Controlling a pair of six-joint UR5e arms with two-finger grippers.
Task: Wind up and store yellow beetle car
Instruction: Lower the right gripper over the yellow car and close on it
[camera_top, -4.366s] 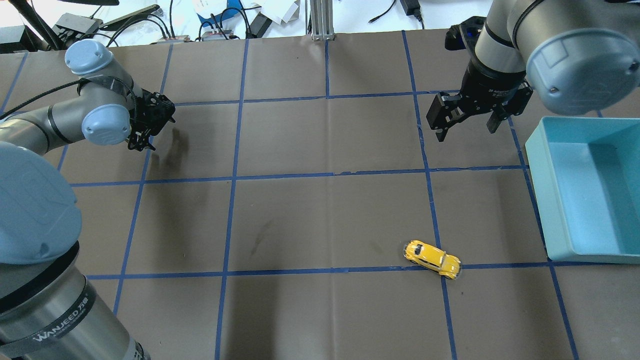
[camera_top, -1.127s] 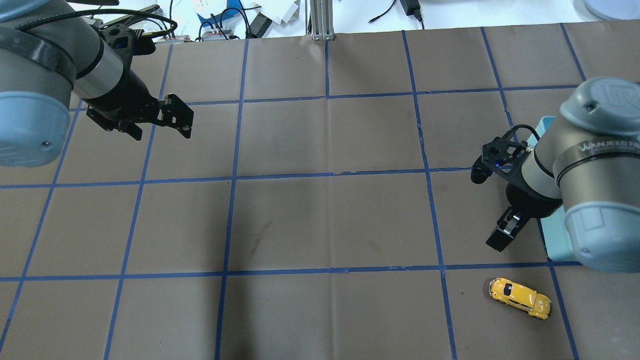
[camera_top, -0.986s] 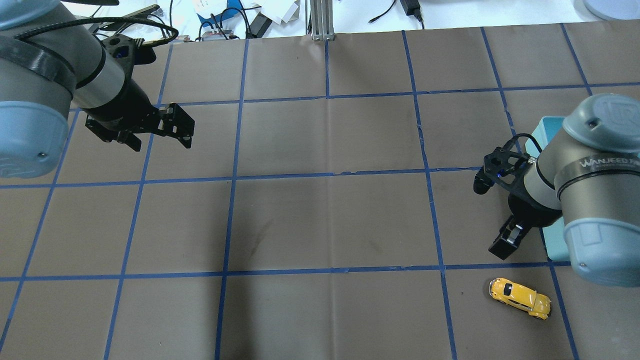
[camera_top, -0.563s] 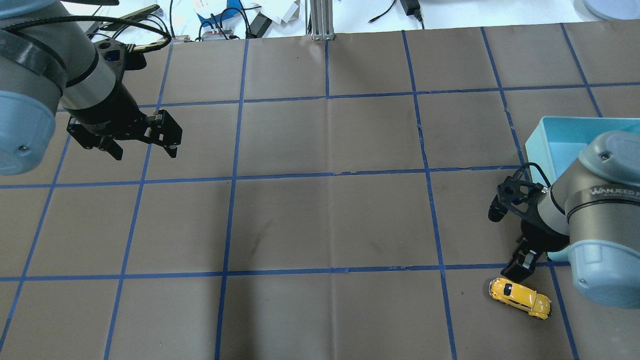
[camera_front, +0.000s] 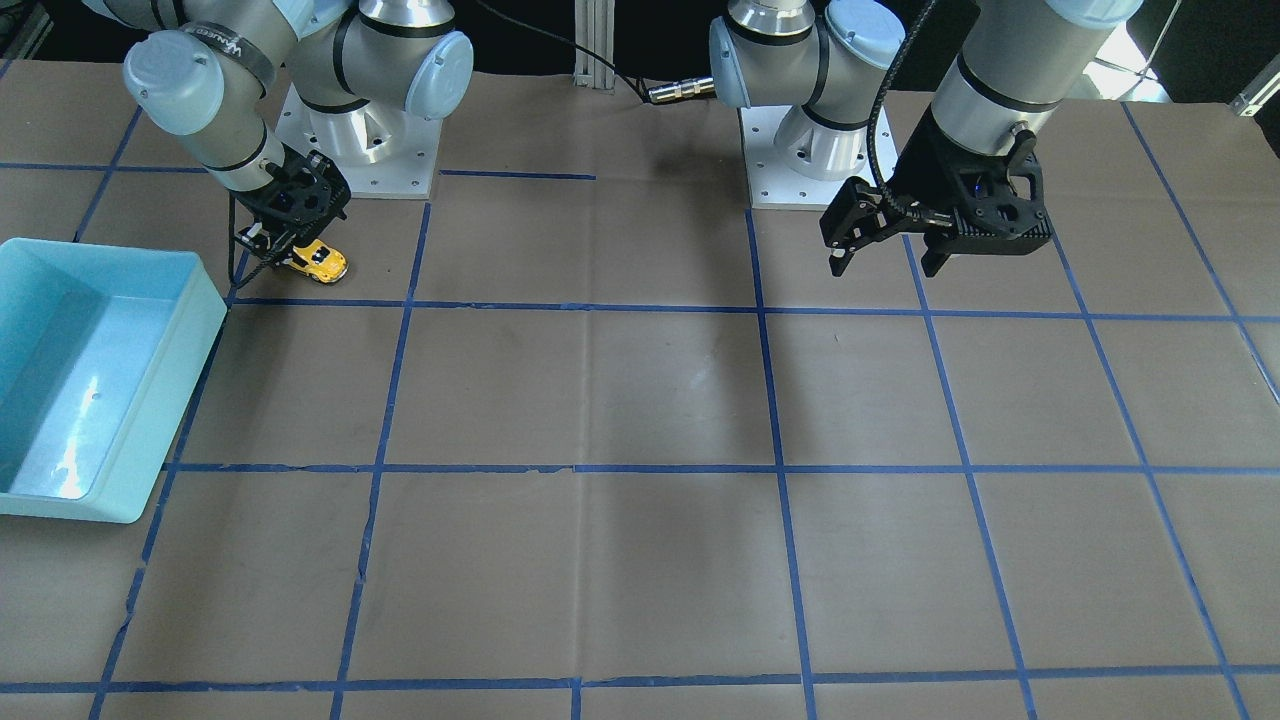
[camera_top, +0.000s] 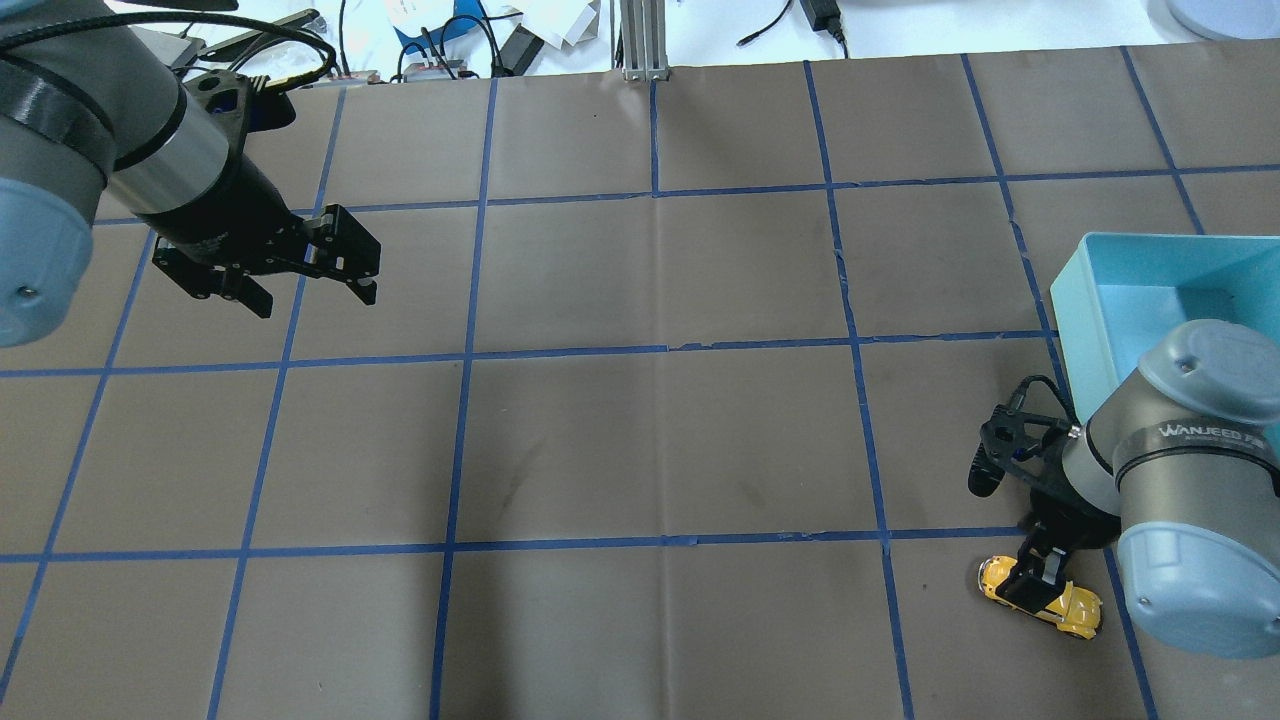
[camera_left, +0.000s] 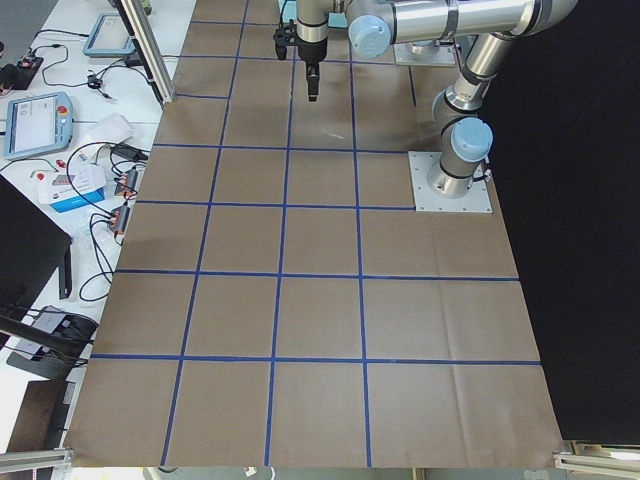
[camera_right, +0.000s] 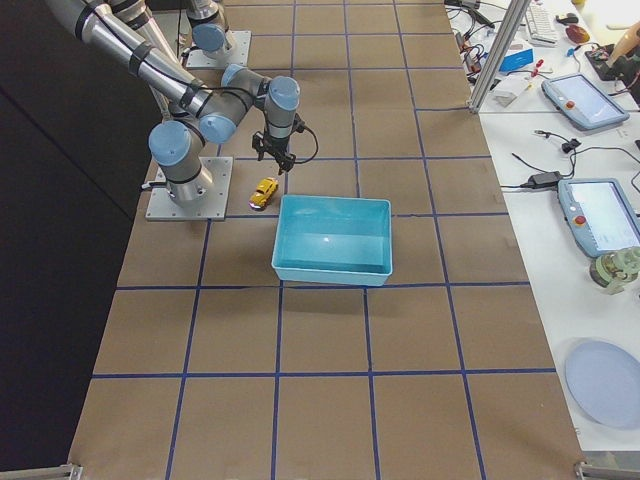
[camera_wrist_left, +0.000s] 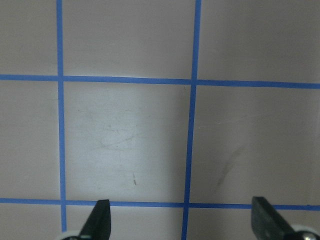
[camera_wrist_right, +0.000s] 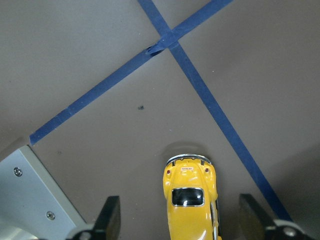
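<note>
"What's the counter (camera_top: 650, 450) like?"

"Brown paper all over, cut into squares by blue tape (camera_top: 560, 545), with a crease down the middle."

"And around it?"

"A white bench (camera_right: 540, 300) along one long side, with cables (camera_top: 440, 40) and two screens (camera_right: 590, 100). A metal post (camera_top: 640, 40) stands at its edge. The opposite side is black (camera_left: 580, 200). The light is even and the shadows soft."

Looked like a robotics lab: worktop (camera_front: 640, 400) gridded with blue tape (camera_front: 600, 468), arm bases (camera_front: 400, 170) bolted onto it, teach pendants (camera_right: 588, 100) and loose cables (camera_top: 487, 35) strewn alongside.
</note>
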